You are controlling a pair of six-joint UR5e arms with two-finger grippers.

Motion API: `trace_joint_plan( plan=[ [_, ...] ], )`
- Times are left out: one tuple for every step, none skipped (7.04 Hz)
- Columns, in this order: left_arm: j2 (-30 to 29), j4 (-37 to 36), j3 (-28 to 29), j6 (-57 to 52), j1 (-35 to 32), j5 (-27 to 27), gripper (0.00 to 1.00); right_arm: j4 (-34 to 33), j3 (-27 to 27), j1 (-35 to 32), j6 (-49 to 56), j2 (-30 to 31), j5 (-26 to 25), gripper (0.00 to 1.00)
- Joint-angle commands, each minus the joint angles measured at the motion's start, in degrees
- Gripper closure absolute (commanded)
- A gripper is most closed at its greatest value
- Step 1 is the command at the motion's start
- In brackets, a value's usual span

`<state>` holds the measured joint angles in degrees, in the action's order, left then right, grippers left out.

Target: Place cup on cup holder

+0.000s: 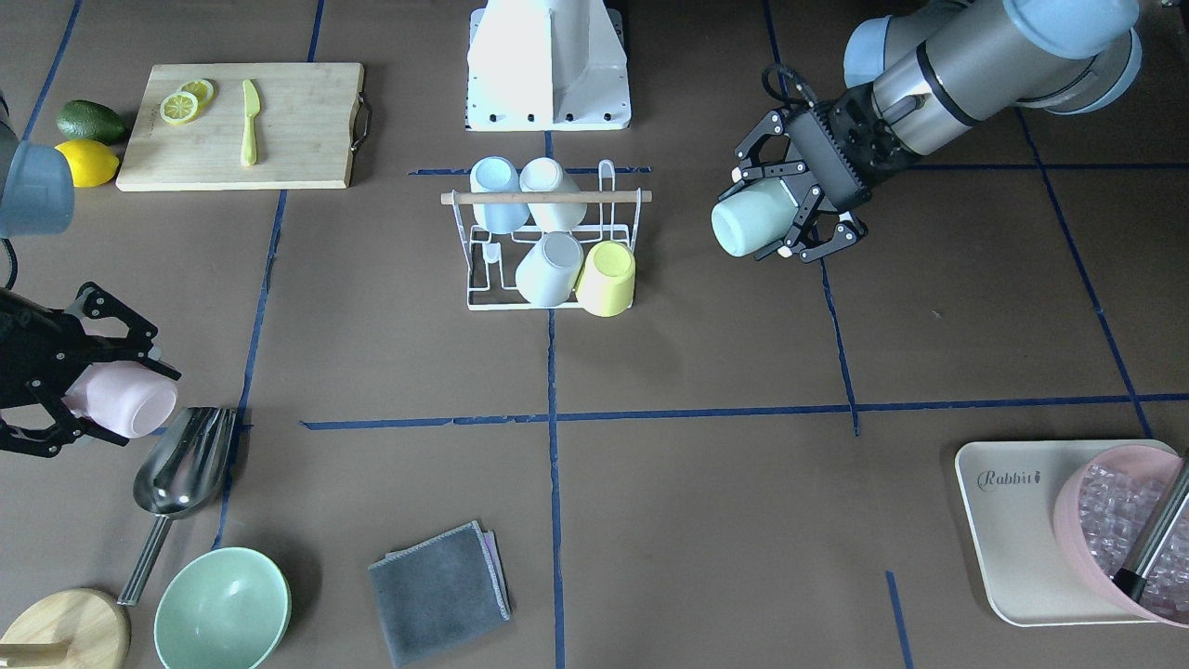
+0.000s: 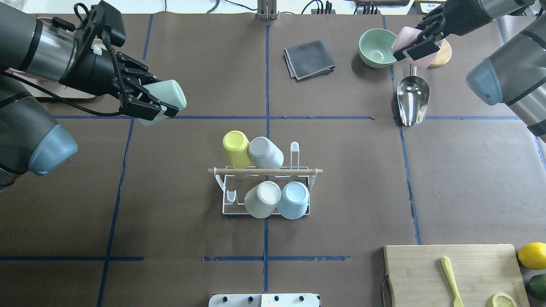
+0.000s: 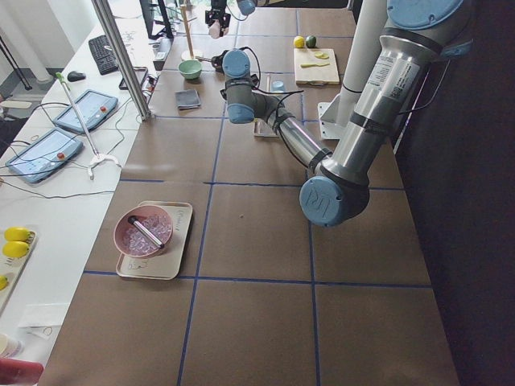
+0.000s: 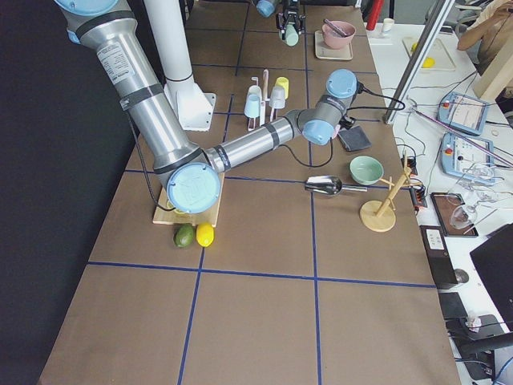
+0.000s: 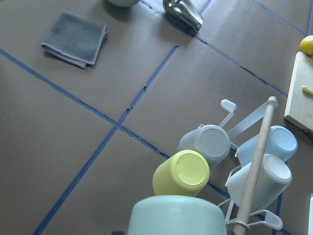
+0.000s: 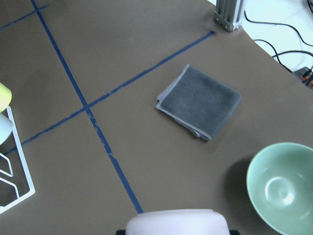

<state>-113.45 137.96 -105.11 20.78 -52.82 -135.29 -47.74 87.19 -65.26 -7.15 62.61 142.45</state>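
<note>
Front view first: the cup holder (image 1: 548, 197) stands mid-desk (image 1: 706, 520) with four cups mouth-down on its prongs, which we judge keeps them steady. At its 3 o'clock the left end effector (image 1: 790, 212) pinches a mint cup (image 1: 743, 223) sideways, clear of the desk. We read that as lining up for a free prong. At 8 o'clock, well apart, the right end effector (image 1: 107, 395) clamps a pink cup (image 1: 139, 404), likely next in line.

Overhead: mint cup at the holder's 10 o'clock, pink cup between 1 and 2. Two prongs look bare, a far one (image 2: 294, 149) and a near one (image 2: 230, 196).

Left wrist: the mint cup (image 5: 176, 215) fills the bottom edge, holder (image 5: 254, 166) on the right. It seems roughly aimed.

Right wrist: pink cup (image 6: 176, 223) at the bottom, only the holder's corner (image 6: 21, 152) at 9 o'clock.
</note>
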Motion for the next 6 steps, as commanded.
trace_joint_plan(
  plan=[
    [0.8,14.3,0.1,0.5,5.6,11.6,0.91,16.4,0.3,3.7,-13.7,0.0,-3.5,1.0],
    [1.7,20.2,0.4,1.0,9.9,16.2,0.91,25.1,0.3,7.7,-20.6,0.1,-9.1,1.0],
    [3.5,23.5,0.3,1.4,14.7,21.9,0.91,30.7,0.2,11.6,-23.0,0.2,-14.9,1.0],
    [4.8,27.9,0.3,1.4,19.1,27.0,0.91,33.8,0.2,14.4,-24.0,0.0,-19.4,1.0],
    [5.9,33.5,1.0,1.2,23.3,32.3,0.91,38.1,-0.1,18.4,-24.6,-0.1,-25.6,1.0],
    [6.0,39.9,1.6,1.1,27.7,37.3,0.91,41.4,0.0,21.3,-24.6,-0.6,-33.4,1.0]
  ],
)
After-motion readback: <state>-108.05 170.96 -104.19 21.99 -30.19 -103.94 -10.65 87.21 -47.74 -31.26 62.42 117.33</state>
